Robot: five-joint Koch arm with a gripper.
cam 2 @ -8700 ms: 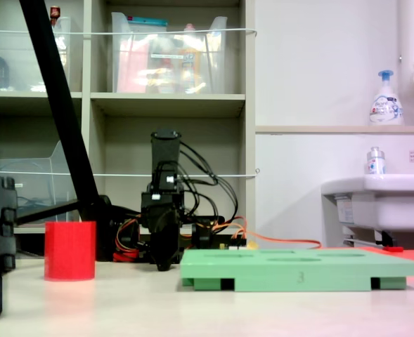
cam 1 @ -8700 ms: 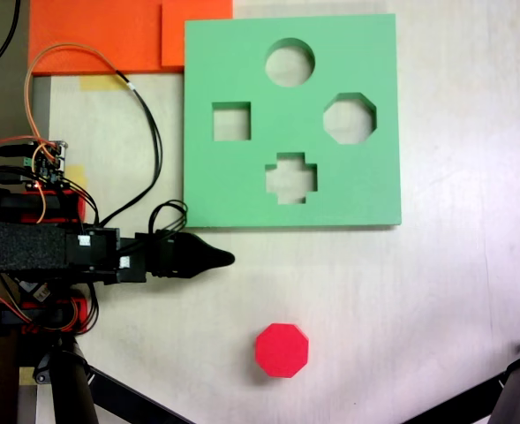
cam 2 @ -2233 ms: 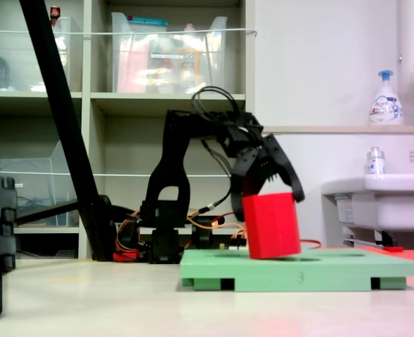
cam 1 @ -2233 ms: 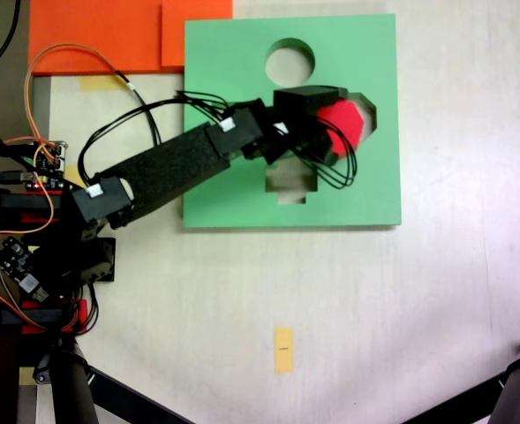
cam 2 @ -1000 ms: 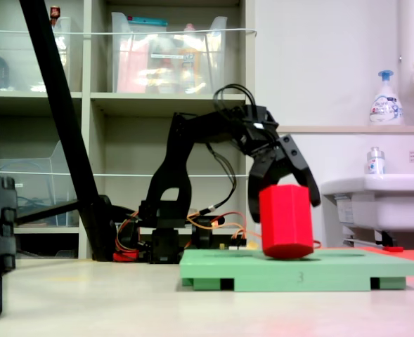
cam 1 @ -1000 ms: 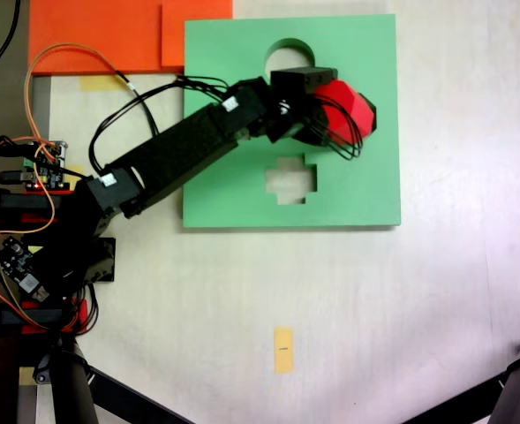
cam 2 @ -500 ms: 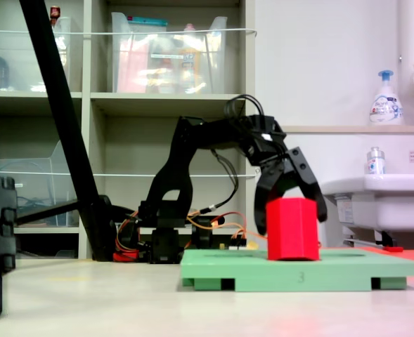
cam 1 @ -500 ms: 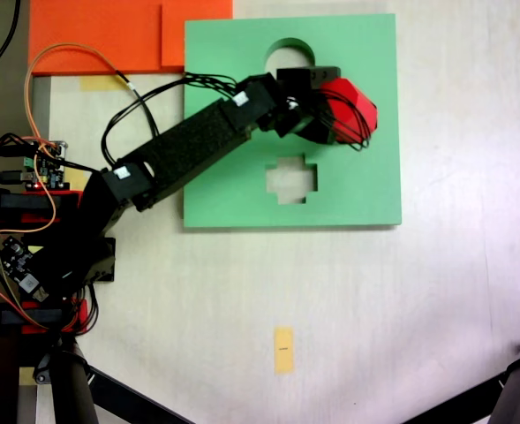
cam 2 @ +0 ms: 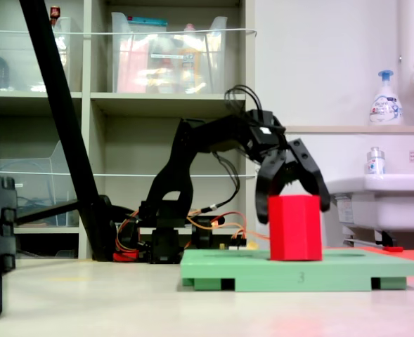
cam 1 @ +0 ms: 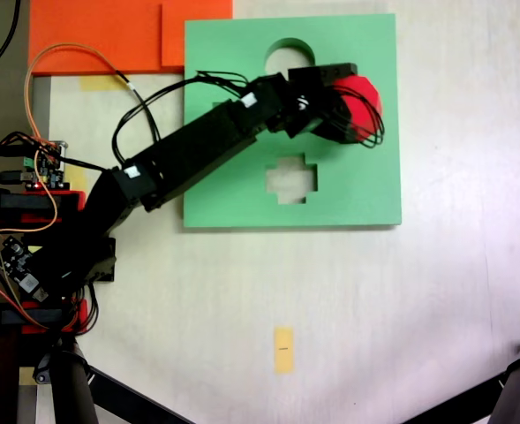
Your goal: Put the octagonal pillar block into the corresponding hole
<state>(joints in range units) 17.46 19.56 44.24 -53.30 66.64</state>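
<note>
Here we see the hand [cam 2: 294, 188] closed on the red block [cam 2: 295, 228], which stands upright on the green board [cam 2: 347, 270]

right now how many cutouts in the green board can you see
2 clearly in the first exterior view: the round one near the top edge, partly behind the arm, and the cross lower down. More may be hidden under the arm and the red block.

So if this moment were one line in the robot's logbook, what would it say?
gripper: closed on block top | octagonal pillar block: upright at octagonal hole of green board, all still above surface | phase: alignment
</note>
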